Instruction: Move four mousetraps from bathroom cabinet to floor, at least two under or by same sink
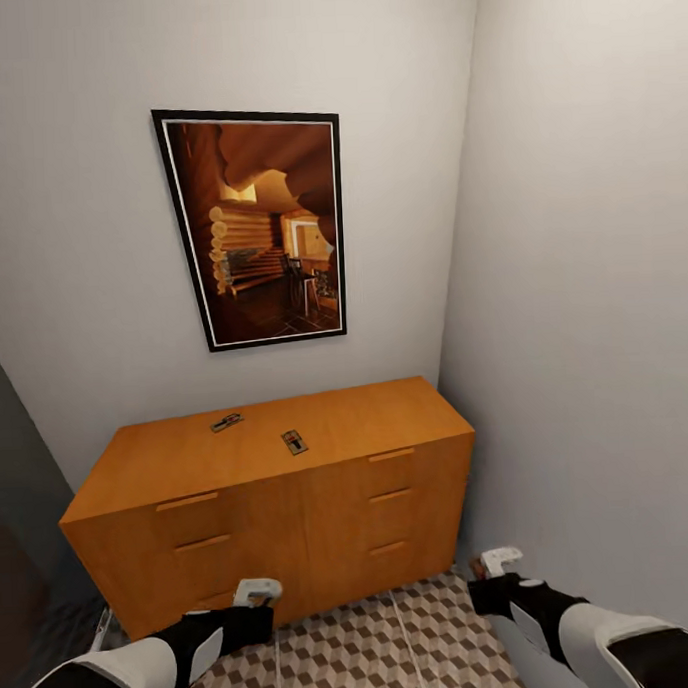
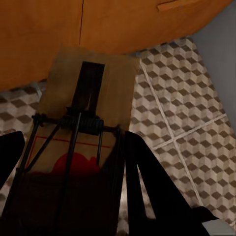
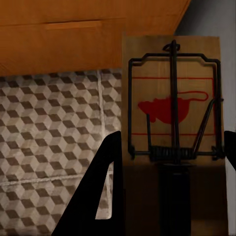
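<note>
Left tool (image 1: pixel 257 591) clamped on mousetrap (image 2: pixel 81 123); right tool (image 1: pixel 499 560) clamped on second mousetrap (image 3: pixel 172 118). Both tools low, over bathroom floor (image 1: pixel 397 642), just before cabinet (image 1: pixel 282 527) front. Each held trap's long axis ran along my fingers, board pointing toward 12 o'clock at cabinet. Two more traps lay on cabinet top: one (image 1: pixel 226 422) at 11 o'clock, other (image 1: pixel 294 442) near 12, well apart from both tools. Judged next move: lower held pair flat onto tiles. No sink in sight.

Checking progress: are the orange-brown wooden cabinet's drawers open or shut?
Shut. All front panels of the orange-brown wooden cabinet sit flush, none pulled out.
</note>
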Available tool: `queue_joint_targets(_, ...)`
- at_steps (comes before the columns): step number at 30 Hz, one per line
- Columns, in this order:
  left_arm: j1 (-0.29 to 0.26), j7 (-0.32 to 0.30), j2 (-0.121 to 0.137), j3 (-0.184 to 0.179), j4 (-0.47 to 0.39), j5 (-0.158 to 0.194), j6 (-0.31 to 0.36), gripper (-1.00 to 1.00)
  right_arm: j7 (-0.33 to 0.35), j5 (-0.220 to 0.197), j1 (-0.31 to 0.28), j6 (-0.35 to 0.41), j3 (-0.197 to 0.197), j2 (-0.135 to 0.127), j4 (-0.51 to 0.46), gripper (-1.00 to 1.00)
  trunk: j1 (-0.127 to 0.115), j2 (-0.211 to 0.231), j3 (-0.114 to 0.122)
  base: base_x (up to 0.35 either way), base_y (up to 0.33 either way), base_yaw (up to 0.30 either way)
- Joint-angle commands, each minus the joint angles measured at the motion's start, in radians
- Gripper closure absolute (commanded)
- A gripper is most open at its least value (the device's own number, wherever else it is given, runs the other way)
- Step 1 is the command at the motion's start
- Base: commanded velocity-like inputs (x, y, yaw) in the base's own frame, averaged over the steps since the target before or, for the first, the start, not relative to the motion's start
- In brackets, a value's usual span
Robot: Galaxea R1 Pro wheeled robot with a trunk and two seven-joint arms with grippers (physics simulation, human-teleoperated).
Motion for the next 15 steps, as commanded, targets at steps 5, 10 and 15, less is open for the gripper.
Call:
queue_joint_targets(5, 0.040, 0.079, 0.016, -0.004, 0.008, 0.015, -0.012, 1.00, 0.003, -0.005, 0.038, -0.022, 0.006, -0.003, 0.003, 1.00, 0.001, -0.002, -0.002, 0.000, 0.000, 0.000)
queue_joint_targets(10, 0.104, 0.181, 0.047, -0.003, 0.009, 0.138, -0.102, 1.00, 0.002, 0.005, 0.076, -0.029, 0.006, -0.002, 0.003, 1.00, 0.001, -0.002, -0.002, 0.000, 0.000, 0.000)
queue_joint_targets(15, 0.119, 0.194, 0.057, -0.004, 0.009, 0.231, -0.118, 1.00, 0.002, 0.005, 0.084, -0.029, 0.006, -0.002, 0.003, 1.00, 0.001, -0.002, -0.002, 0.000, 0.000, 0.000)
